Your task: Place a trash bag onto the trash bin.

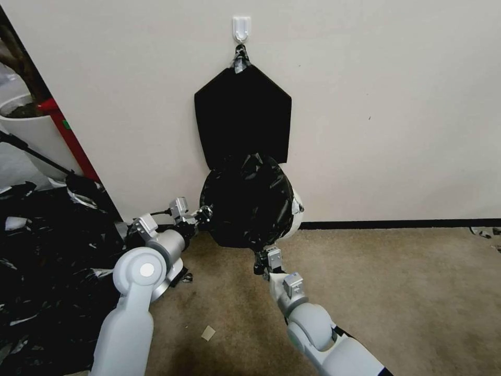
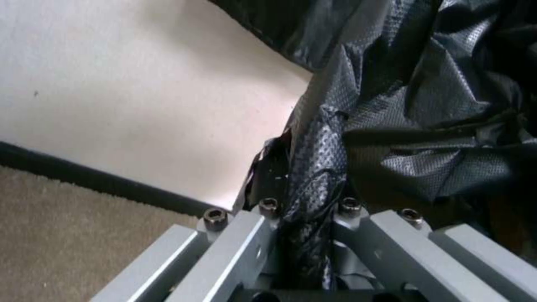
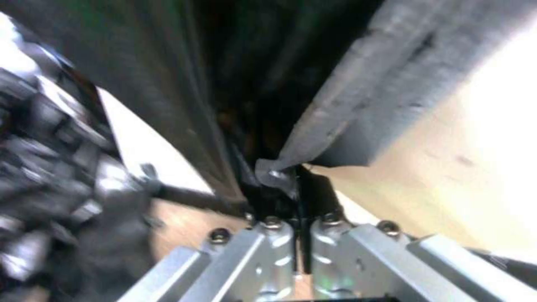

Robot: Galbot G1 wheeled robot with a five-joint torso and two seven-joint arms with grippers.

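— Where's the bag right now?

— The trash bag (image 1: 245,201) is draped over the mouth of the trash bin (image 1: 296,211), which sits by the wall under the flat black pack (image 1: 242,115). Only a sliver of cream rim shows on the bin's right.

— And your grip?

— My left gripper (image 1: 201,215) pinches a fold of film at the left edge; my right gripper (image 1: 263,257) is clenched on the near hem. Two holds, I'd judge, keep the opening stretched over the rim.
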